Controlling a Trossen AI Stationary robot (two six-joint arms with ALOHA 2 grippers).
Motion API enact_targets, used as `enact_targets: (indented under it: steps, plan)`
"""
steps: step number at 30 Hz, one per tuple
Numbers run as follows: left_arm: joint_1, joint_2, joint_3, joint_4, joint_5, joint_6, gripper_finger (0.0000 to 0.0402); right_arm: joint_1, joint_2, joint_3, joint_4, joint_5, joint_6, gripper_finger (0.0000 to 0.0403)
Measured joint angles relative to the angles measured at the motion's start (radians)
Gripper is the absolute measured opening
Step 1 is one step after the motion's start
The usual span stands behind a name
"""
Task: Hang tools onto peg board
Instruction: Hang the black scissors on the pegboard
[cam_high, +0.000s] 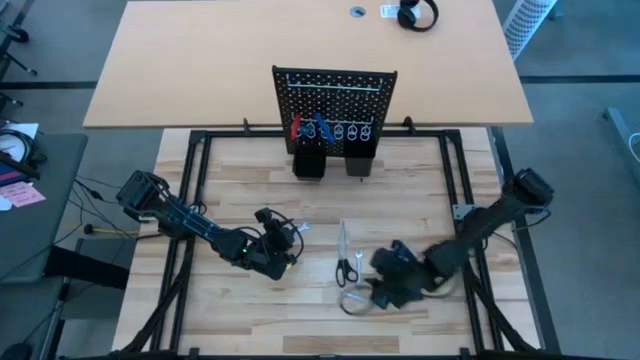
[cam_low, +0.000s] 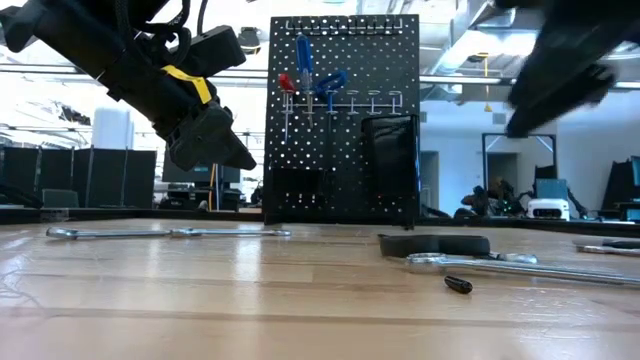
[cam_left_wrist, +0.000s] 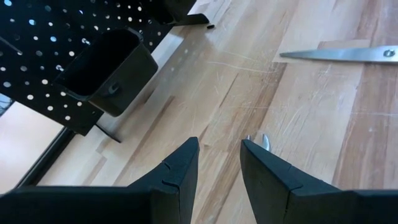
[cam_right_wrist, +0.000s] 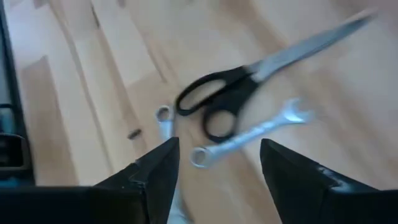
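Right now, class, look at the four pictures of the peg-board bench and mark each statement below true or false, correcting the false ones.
1. The black-handled scissors lie flat on the table. True.
2. The peg board lies flat on the bench. False: it stands upright at the far side.
3. The right gripper is shut on the scissors. False: its fingers are spread and hold nothing, above the scissors and a silver wrench.
4. A red-handled tool already hangs on the board. True.
5. The left gripper holds a screwdriver. False: nothing sits between its fingers.
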Motion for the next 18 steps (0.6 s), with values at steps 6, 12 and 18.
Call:
enact_targets:
  steps: [6, 12, 18]
  plan:
    - [0.000, 0.000, 0.000, 0.006, 0.000, 0.000, 0.0112, -0.181, 0.111, 0.083, 0.128, -0.284, -0.001, 0.0218]
    - [-0.012, 0.000, 0.000, -0.004, 0.000, 0.000, 0.0112, -0.241, 0.289, 0.239, -0.104, -0.442, 0.050, 0.0184]
    - [-0.029, 0.000, 0.000, -0.018, 0.000, 0.000, 0.0112, -0.227, 0.437, 0.341, -0.100, -0.526, 0.049, 0.0158]
